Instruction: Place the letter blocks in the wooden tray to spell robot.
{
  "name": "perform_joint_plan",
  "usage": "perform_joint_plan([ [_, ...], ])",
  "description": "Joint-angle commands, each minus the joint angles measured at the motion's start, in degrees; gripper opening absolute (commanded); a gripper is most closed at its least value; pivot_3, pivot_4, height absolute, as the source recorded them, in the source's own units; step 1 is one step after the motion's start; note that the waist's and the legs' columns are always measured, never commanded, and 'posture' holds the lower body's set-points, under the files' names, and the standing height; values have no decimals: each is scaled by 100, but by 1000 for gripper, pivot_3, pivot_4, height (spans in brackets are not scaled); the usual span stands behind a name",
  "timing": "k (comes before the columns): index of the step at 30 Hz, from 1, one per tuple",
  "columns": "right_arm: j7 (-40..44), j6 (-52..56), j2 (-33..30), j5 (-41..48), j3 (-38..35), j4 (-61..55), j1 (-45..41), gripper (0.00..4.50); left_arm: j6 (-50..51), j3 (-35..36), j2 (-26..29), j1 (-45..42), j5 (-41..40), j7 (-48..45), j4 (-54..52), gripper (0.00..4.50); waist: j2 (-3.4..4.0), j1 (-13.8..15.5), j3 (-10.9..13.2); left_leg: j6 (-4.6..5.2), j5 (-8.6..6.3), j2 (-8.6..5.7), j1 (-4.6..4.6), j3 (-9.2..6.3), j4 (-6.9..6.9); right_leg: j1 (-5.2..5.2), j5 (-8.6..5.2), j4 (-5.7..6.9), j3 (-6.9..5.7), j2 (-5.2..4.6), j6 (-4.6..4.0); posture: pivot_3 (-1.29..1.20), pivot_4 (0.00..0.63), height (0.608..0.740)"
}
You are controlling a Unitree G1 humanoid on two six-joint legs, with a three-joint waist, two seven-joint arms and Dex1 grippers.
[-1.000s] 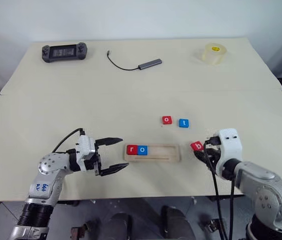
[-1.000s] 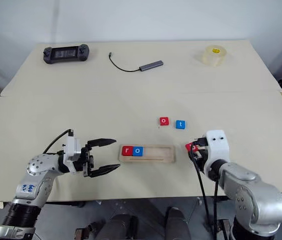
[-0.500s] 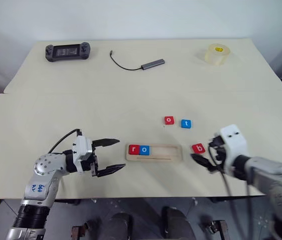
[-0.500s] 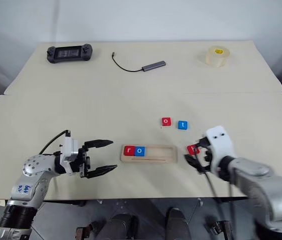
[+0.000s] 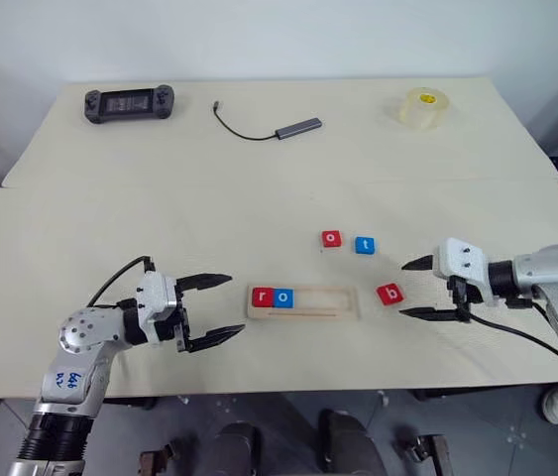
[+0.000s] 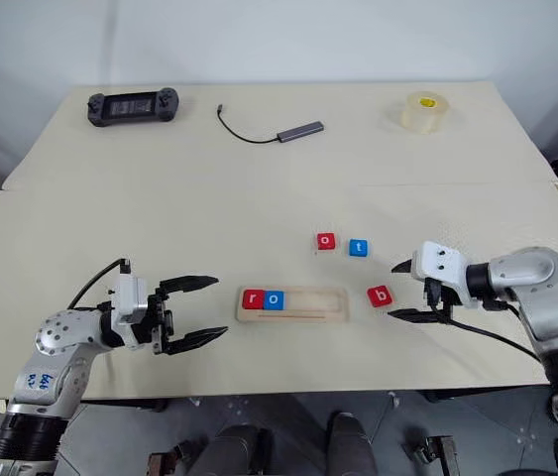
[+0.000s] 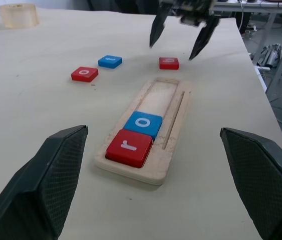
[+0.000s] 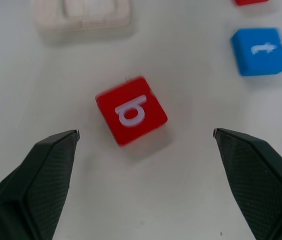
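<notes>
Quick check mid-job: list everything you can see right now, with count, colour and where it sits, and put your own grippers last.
wooden tray: 1, pale wood, near table edge, between the grippers.
blocks in tray: 2, red r and blue o, at the tray's left end, side by side.
loose blocks: 3, red b on the table just right of the tray; red o and blue t beyond the tray.
USB hub: 1, grey with dark cable, far side.
handheld console: 1, dark, far left corner.
tape roll: 1, yellowish, far right.
table: 1, beige.
left gripper: fingers open, left of tray.
right gripper: fingers open, beside the b.
</notes>
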Motion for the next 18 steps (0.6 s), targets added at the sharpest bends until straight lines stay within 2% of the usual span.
perform_joint_plan([
  [1, 408, -603, 198, -246, 181, 869, -518, 4489, -3, 169, 102, 123, -102, 82, -380, 4500, 0, 1, 0, 0, 0, 0, -1, 0, 0, 0, 0, -1, -1, -1, 0, 0, 150, 740],
  [3, 560, -786, 368, -295, 245, 1250, -770, 4489, 12, 199, 124, 197, -109, 114, -472, 4500, 0, 0, 0, -2, 1, 1, 0, -4, 3, 4, 0, -3, -3, -1, 0, 0, 150, 740],
  [6, 869, -870, 523, -295, 312, 1523, -926, 3899, 43, 218, 143, 308, -118, 152, -630, 4500, 0, 1, -1, -7, 0, 4, 4, -12, 4, 12, 0, -7, -9, 0, -1, 0, 150, 740],
  [14, 1025, -838, 677, -91, 186, 1377, -889, 1483, 108, 172, 228, 382, -189, 8, -771, 4500, 2, -16, -2, -16, 0, 12, 21, -15, 6, 30, 0, -9, -12, 0, -2, 0, 150, 740],
  [18, 1048, -388, 559, 155, 81, 671, -825, 1476, 112, 155, 210, 378, -194, 9, -761, 4500, 4, -9, 0, -17, -1, 13, 19, -17, 6, 28, 0, -8, -14, -1, -2, 0, 150, 740],
])
